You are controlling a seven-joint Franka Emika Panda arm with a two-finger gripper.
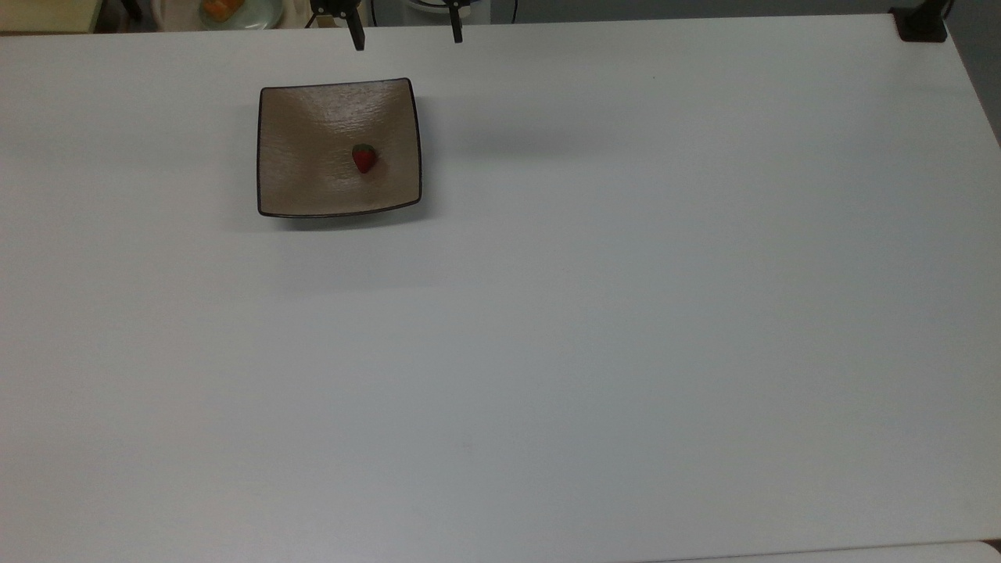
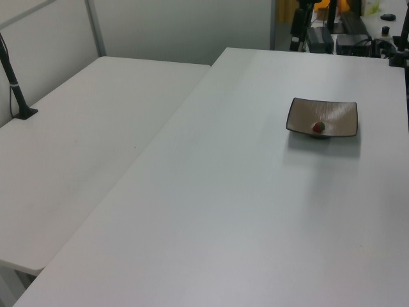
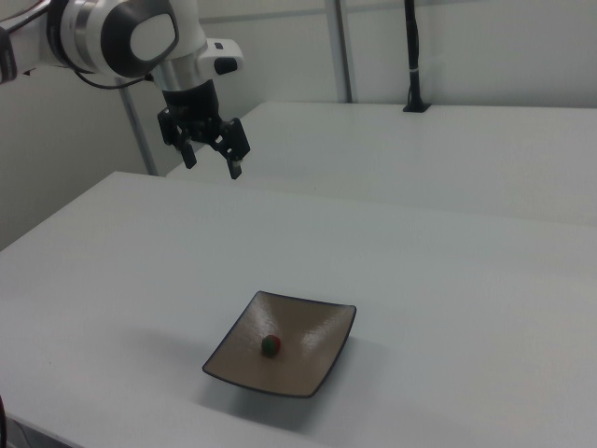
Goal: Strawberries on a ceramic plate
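Your gripper (image 3: pixel 213 162) hangs high above the white table (image 3: pixel 448 280), fingers spread wide apart and holding nothing — in the right view it sits up and to the right view's left of the plate, well clear of it. In the top view its two dark fingertips (image 1: pixel 358 39) poke in at the upper edge, just past the table's far edge, with open space between them.

The strawberry (image 1: pixel 364 158) lies on the ceramic plate (image 1: pixel 305 180), a little to the top view's right of the plate's middle, green cap toward the upper edge. You can see it in the left view (image 2: pixel 318 128) near the plate's (image 2: pixel 339 115) near rim, and in the right view (image 3: pixel 270 346) left of centre on the plate (image 3: pixel 317 350).

The plate is square, tan-brown, dark-rimmed, corners curled up — it rests flat on the table (image 1: pixel 626 313), in the top view's upper left part.

Farther out: a pale round dish with orange food (image 1: pixel 227 9) at the top view's upper left, off the table. A black post base (image 1: pixel 921 27) stands at the table's upper right corner in the top view. A second white table (image 2: pixel 83 147) adjoins on the left view's left.
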